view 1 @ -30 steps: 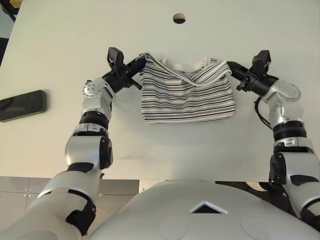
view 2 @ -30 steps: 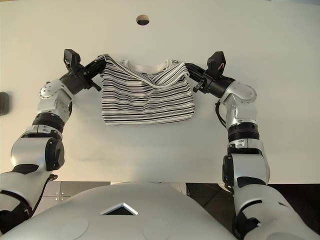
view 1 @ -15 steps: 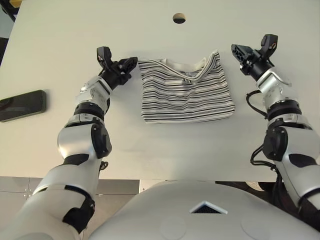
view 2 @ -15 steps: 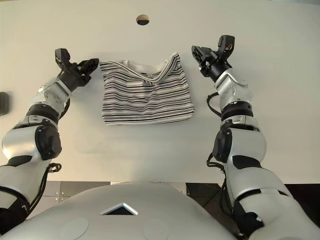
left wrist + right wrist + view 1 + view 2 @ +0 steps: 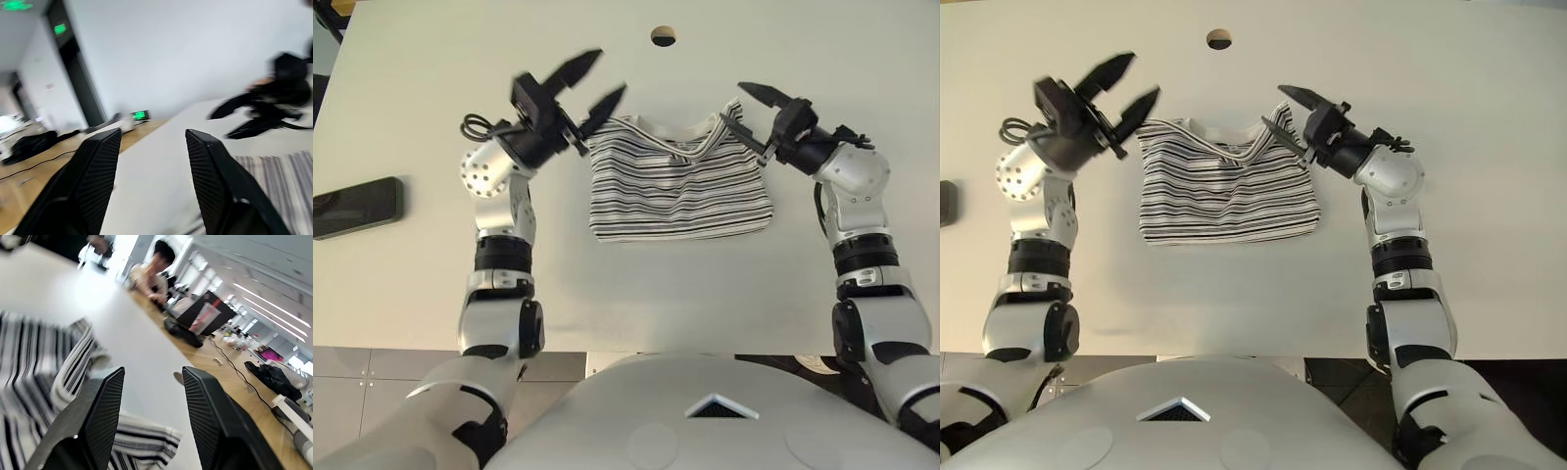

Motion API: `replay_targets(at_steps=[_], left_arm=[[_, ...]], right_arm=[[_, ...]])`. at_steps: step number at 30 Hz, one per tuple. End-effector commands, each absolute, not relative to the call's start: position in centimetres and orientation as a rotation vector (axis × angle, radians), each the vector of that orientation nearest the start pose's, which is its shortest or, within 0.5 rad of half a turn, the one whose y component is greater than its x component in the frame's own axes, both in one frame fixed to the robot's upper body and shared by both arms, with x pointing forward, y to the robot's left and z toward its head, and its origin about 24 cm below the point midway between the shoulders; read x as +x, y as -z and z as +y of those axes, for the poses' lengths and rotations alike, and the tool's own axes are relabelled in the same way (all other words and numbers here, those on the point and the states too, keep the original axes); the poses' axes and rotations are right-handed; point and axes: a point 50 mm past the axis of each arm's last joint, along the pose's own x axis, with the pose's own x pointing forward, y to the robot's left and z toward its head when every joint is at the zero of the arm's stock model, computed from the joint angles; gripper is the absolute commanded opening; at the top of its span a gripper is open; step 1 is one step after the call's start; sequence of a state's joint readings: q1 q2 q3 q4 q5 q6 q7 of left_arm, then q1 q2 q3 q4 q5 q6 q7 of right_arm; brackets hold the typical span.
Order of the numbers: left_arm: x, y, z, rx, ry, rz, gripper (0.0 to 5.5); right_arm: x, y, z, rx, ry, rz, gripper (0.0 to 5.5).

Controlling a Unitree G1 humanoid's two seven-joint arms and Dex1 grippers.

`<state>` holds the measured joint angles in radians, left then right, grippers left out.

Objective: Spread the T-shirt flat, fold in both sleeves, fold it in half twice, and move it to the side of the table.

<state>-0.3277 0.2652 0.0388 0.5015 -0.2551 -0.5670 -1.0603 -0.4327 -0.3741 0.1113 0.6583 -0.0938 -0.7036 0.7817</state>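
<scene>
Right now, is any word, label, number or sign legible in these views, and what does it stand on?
Nothing legible.
Green lit sign above the dark doorway: too blurred to read.
Small green lit sign low in the room behind: too blurred.
Black-and-white striped T-shirt: no print showing.
Dark flat rectangular device: no marking legible.

The left claw [image 5: 598, 78] and right claw [image 5: 741, 105] no longer grip the striped T-shirt [image 5: 680, 181]; both now gape wide, raised just beside its upper corners, the cloth lying slack between them.
</scene>
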Motion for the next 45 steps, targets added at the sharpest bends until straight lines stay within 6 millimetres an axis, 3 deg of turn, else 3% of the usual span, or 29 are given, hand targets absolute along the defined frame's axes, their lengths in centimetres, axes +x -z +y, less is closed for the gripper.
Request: replay_targets(at_steps=[1,9,15,27,32,37,40,45], left_arm=[[25.0,-3.8,15.6,0.452,1.169,-0.24,2.43],[21.7,-1.1,14.9,0.644,1.291,-0.203,2.43],[21.3,-0.2,14.2,0.594,1.286,-0.172,2.43],[21.5,-0.2,13.8,0.571,1.278,-0.174,2.43],[22.1,0.0,14.5,0.682,1.28,-0.131,2.43],[21.8,1.1,16.2,0.923,1.379,-0.045,2.43],[21.6,1.1,17.1,0.957,1.437,0.009,2.43],[21.8,1.1,17.4,1.066,1.516,0.03,2.43]], right_arm=[[29.1,-5.4,-15.0,-0.795,-1.055,-0.251,2.18],[29.5,-4.2,-14.3,-0.931,-1.037,-0.195,2.18],[30.8,-4.5,-14.3,-0.936,-0.926,-0.179,2.18],[34.3,-5.6,-16.0,-0.971,-0.615,-0.111,2.18],[33.8,-5.6,-15.8,-0.975,-0.678,-0.148,2.18],[33.1,-3.8,-17.2,-1.068,-0.775,-0.009,2.18],[31.7,-2.3,-17.9,-1.158,-0.898,0.124,2.18],[30.2,-2.3,-17.7,-1.263,-1.057,0.21,2.18]])
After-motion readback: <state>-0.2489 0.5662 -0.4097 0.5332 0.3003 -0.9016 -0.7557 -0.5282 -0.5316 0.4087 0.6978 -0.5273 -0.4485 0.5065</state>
